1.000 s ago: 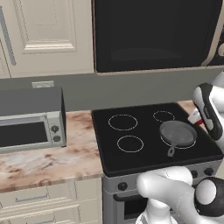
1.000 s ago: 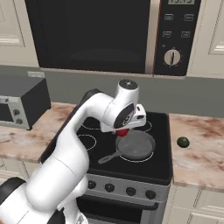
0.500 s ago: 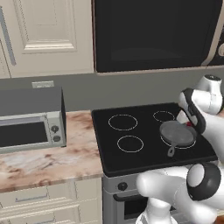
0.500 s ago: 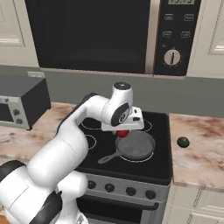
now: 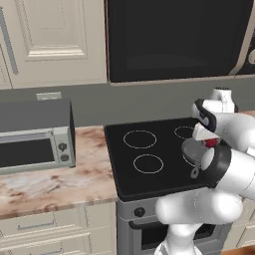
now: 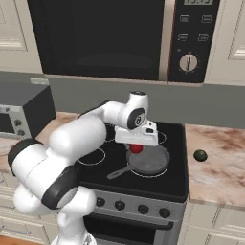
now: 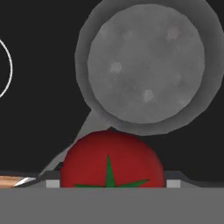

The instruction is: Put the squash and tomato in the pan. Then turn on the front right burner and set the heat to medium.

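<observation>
- My claw (image 6: 137,146) hangs over the black stove top (image 6: 115,160), just beside the near-left rim of the pan (image 6: 149,161), and it is pinching the tomato (image 6: 137,149) between its fingers.
- In the hand view the tomato (image 7: 112,158) sits low in the middle with its green star-shaped stem mark facing the camera, and the finger tips show on either side of it.
- The tomato is lifted above the stove top; from the right base view it seems above the left edge of the pan, not inside it.
- The pan (image 7: 146,65) is grey and round with nothing in it, and it rests on the front right burner of the stove top.
- Its short handle (image 6: 118,172) points toward the front left of the stove top, and in the hand view the handle (image 7: 74,142) runs down behind the tomato.
- In the left base view the pan (image 5: 191,149) is partly covered by my own arm, and a small red part of the tomato (image 5: 211,143) shows under the claw (image 5: 210,141).
- The squash (image 6: 200,155) lies on the marble table (image 6: 217,162) at the right of the stove, well apart from the pan and near the middle of that table part.
- A toaster oven (image 5: 35,135) stands on the table at the left of the stove, near the back wall.
- A microwave (image 6: 119,38) is built in above the stove.
- The row of knobs (image 6: 129,207) is on the front panel of the stove, under the stove top.
</observation>
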Robot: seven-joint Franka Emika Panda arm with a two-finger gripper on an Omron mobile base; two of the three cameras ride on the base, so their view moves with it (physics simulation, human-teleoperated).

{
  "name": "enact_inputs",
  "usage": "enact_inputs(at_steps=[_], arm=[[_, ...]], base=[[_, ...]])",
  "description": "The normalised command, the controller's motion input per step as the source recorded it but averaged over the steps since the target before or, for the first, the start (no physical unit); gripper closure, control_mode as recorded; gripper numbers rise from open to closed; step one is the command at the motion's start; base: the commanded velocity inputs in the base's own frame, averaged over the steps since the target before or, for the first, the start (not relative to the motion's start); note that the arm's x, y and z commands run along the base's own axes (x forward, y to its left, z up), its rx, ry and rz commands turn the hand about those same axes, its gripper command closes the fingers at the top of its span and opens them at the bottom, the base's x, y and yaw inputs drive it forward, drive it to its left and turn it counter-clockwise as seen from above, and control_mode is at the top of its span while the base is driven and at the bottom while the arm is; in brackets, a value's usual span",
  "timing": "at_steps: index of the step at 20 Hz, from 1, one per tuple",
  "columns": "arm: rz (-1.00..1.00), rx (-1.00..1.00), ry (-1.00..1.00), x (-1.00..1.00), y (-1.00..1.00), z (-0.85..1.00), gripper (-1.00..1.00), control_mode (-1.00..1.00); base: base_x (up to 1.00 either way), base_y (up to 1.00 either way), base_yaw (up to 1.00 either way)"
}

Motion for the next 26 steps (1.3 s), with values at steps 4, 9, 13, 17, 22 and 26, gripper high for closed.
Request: enact_inputs(at_steps=[4, 9, 13, 17, 22, 26], arm=[[0.0, 0.0, 0.15, 0.11, -0.19, -0.3, 1.0, -1.0], [0.0, 0.0, 0.07, 0.24, -0.07, -0.23, 1.0, -1.0], [0.0, 0.0, 0.03, 0.27, -0.08, -0.32, 1.0, -1.0], [0.0, 0.03, 0.0, 0.26, -0.14, -0.26, 1.0, -1.0], [0.0, 0.05, 0.0, 0.25, -0.17, -0.14, 1.0, -1.0], [0.0, 0.04, 0.0, 0.26, -0.23, -0.08, 1.0, -1.0]], base=[[0.0, 0.0, 0.0], [0.0, 0.0, 0.0], [0.0, 0.0, 0.0], [0.0, 0.0, 0.0], [0.0, 0.0, 0.0], [0.0, 0.0, 0.0]])
